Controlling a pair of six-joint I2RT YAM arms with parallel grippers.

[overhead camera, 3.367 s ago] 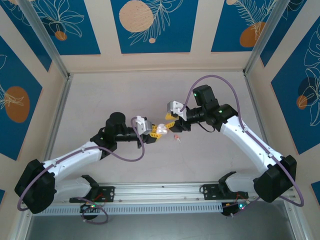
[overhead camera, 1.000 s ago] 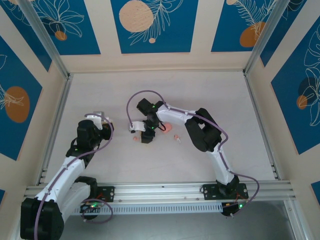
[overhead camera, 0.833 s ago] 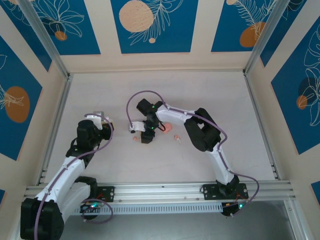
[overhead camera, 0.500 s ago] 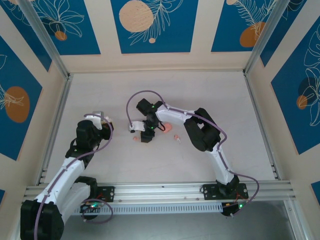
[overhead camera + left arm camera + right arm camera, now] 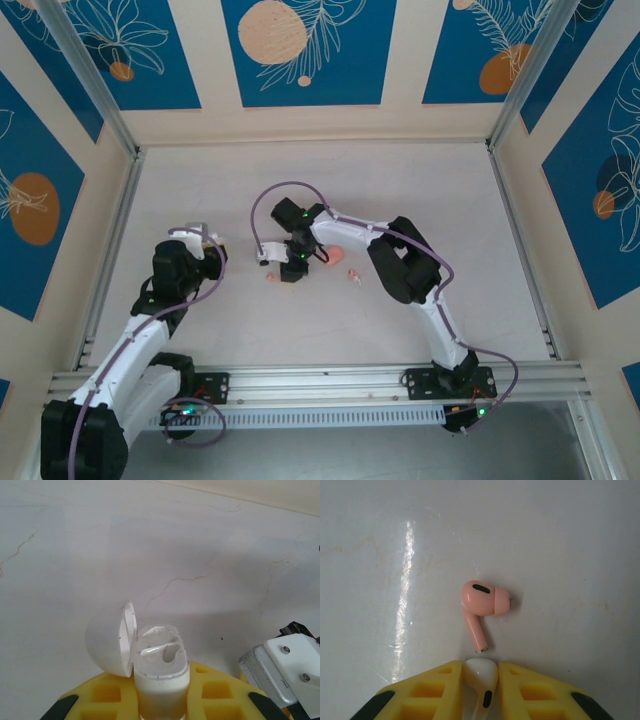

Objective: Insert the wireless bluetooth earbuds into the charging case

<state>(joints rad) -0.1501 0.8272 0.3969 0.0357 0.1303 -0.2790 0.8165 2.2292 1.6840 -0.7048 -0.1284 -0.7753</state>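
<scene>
My left gripper (image 5: 162, 687) is shut on a white charging case (image 5: 161, 655), held upright with its lid (image 5: 107, 642) flipped open to the left and its sockets empty. In the top view this left gripper (image 5: 205, 247) hangs over the table's left part. The yellow fingers of my right gripper (image 5: 481, 667) press both sides of a white earbud (image 5: 482, 680) at the table surface. Just beyond the tips a pink earbud (image 5: 479, 605) lies flat. From above, the right gripper (image 5: 289, 274) points down beside that pink earbud (image 5: 272, 279). Another pink earbud (image 5: 352, 273) lies to its right.
A pink rounded case (image 5: 335, 254) lies on the table beside the right wrist, partly hidden by the arm. The right arm (image 5: 400, 260) folds across the table's middle. Metal posts and patterned walls (image 5: 300, 50) ring the white table (image 5: 440, 190).
Since the oldest frame the left arm has drawn back to the left with the white case, and the right arm has come down to the table. Over the last second both arms hold nearly still.
</scene>
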